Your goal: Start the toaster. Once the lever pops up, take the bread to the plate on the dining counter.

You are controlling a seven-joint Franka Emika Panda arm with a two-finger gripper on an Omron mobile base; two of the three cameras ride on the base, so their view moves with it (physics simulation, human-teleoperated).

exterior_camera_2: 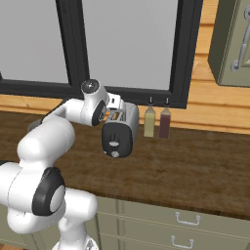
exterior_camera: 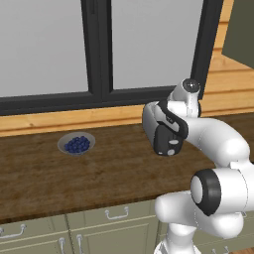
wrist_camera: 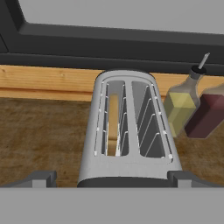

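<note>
Rounded silver toaster (wrist_camera: 129, 131) on grainy wood worktop (wrist_camera: 39, 131), tan bread (wrist_camera: 113, 124) in left slot, claw (wrist_camera: 112, 179) spread wide

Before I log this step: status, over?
Gripper open above toaster, holding nothing. Bread in its left slot. Two bottles close on the right.

Two bottles (wrist_camera: 192, 109) stand just beside the toaster (wrist_camera: 127, 131) on its right, blocking that flank. Its left flank faces bare table (wrist_camera: 43, 131). A window frame (wrist_camera: 109, 39) runs close behind. The top slots lie uncovered beneath the spread pincer (wrist_camera: 112, 178).
</note>
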